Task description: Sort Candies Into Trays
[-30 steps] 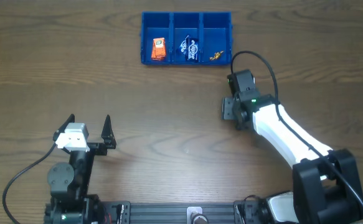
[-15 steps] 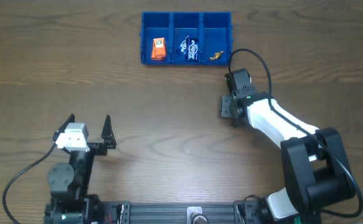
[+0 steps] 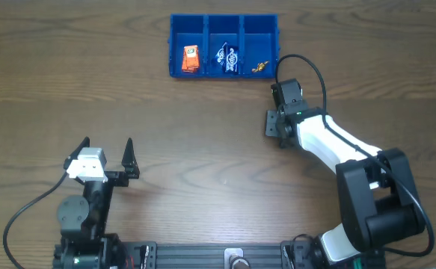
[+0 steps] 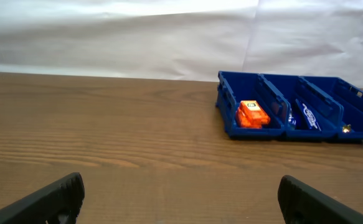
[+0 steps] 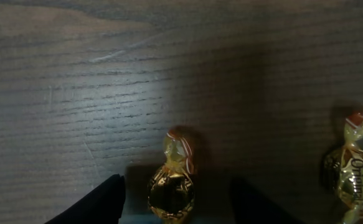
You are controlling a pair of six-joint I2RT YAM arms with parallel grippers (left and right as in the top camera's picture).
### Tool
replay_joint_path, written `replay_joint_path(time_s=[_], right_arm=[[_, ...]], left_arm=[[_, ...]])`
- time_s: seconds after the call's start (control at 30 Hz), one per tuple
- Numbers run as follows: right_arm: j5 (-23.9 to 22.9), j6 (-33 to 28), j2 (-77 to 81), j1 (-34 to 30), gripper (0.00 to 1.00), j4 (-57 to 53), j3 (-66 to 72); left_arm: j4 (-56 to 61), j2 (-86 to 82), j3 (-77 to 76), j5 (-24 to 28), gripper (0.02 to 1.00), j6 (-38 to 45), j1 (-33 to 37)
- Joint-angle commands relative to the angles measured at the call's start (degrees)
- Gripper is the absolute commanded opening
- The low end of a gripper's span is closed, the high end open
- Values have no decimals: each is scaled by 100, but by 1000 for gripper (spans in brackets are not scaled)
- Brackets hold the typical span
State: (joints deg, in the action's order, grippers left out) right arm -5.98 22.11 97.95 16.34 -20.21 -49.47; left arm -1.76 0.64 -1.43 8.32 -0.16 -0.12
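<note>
- Setting: wood-grain tabletop [image 3: 128, 97], with a white backdrop [image 4: 119, 37] behind it.
- Blue tray [image 3: 260, 37]: stands at the far side. Its three compartments hold one kind each: orange candy [image 3: 191, 59] left, blue candy [image 3: 229, 58] middle, gold candy [image 3: 260, 68] right.
- Loose gold candy [image 5: 172, 186]: lies on the tabletop near the tray's right end.
- Right gripper [image 3: 277, 128]: low over that candy, jaws spread either side and not touching it, apparently lined up for a pick.
- Second loose gold candy [image 5: 349, 174]: lies beside the first but apart from it, probably next in turn.
- Left gripper [image 3: 107, 143]: near its base, well apart from the tray, jaws wide and empty, seemingly parked clear.

Blue tray [image 3: 173, 45]; orange candy [image 3: 191, 59]; gold candy [image 5: 172, 190]; brown wood-grain table [image 3: 165, 112].
</note>
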Motion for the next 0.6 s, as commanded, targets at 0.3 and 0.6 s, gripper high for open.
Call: replay_joint_path(time_s=[0.3, 0.6], right_arm=[[-26, 61, 153, -66, 253, 39, -118], [264, 232, -623, 358, 132, 24, -122]], left_arm=[[-186, -31, 116, 118, 998, -22, -17], [-186, -31, 116, 118, 998, -22, -17]])
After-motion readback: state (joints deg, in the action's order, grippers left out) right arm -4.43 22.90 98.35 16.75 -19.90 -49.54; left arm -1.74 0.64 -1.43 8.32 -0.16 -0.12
